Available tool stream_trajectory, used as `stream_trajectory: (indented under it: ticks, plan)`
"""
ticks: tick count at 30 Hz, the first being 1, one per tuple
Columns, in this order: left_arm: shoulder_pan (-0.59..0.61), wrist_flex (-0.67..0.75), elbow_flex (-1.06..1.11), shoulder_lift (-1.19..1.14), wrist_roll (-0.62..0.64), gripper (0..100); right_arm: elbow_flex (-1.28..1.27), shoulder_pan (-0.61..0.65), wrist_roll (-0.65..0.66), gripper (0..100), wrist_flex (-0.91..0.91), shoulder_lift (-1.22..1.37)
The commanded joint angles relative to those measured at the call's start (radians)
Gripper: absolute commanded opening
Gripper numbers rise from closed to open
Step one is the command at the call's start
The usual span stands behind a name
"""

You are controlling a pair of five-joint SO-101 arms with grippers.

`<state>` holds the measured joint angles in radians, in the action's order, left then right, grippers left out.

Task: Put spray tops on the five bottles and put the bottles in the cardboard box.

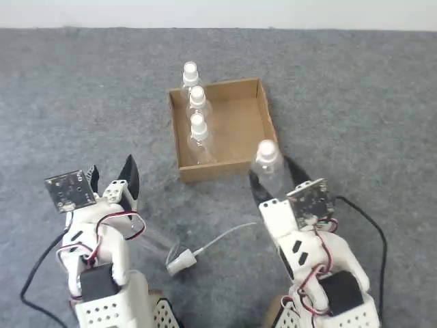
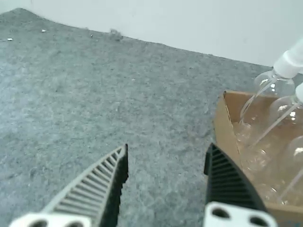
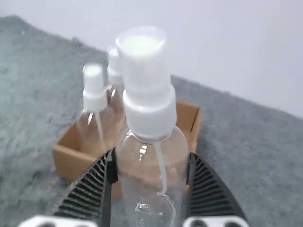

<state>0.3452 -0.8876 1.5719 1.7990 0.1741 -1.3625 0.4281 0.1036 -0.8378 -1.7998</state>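
My right claw [image 3: 151, 163] grips a capped bottle [image 1: 268, 164] upright at the near right corner of the box [image 1: 215, 169]; my left claw [image 2: 167, 150] gapes wide, empty, left of it

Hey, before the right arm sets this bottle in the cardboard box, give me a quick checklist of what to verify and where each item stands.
1. Grip: right gripper shut on the held bottle, which is upright: ok.
2. Its spray top sits on the neck, tube inside: ok.
3. Room in the cardboard box, bare floor beside three bottles: ok.
4. Other arm: left gripper open, empty, apart from the box: ok.
5. All five capped: fifth bottle lies on the table, loose top beside it: not ok.
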Motion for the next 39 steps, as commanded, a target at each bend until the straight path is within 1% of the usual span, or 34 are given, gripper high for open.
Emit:
stream_trajectory:
  ticks: [1, 4, 9, 13, 18, 26, 33, 37, 39]
  plan:
    - [0.005, 0.031, -0.01, 0.012, -0.002, 25, 0.146, -0.041, 0.017, 0.7, 0.005, -0.016]
    - [0.005, 0.031, -0.01, 0.012, -0.002, 25, 0.18, -0.036, 0.018, 0.6, 0.045, -0.015]
    - [0.005, 0.035, -0.001, 0.012, -0.002, 25, 0.181, -0.036, 0.02, 0.6, 0.203, 0.035]
    - [0.005, 0.034, -0.001, 0.012, -0.002, 25, 0.204, -0.033, 0.058, 0.6, 0.318, 0.18]
    - [0.005, 0.032, -0.001, 0.012, -0.002, 25, 0.278, -0.033, 0.06, 0.6, 0.45, 0.39]
    - [0.005, 0.032, -0.001, 0.012, -0.002, 25, 0.377, -0.033, 0.058, 0.6, 0.555, 0.687]
    - [0.005, 0.032, -0.001, 0.012, -0.002, 25, 0.385, -0.033, 0.058, 0.6, 0.702, 0.878]
    - [0.005, 0.032, -0.001, 0.012, -0.002, 25, 0.387, -0.033, 0.058, 0.6, 0.768, 0.977]
    - [0.005, 0.032, 0.001, 0.012, -0.002, 25, 0.41, -0.033, 0.058, 0.6, 0.773, 1.024]
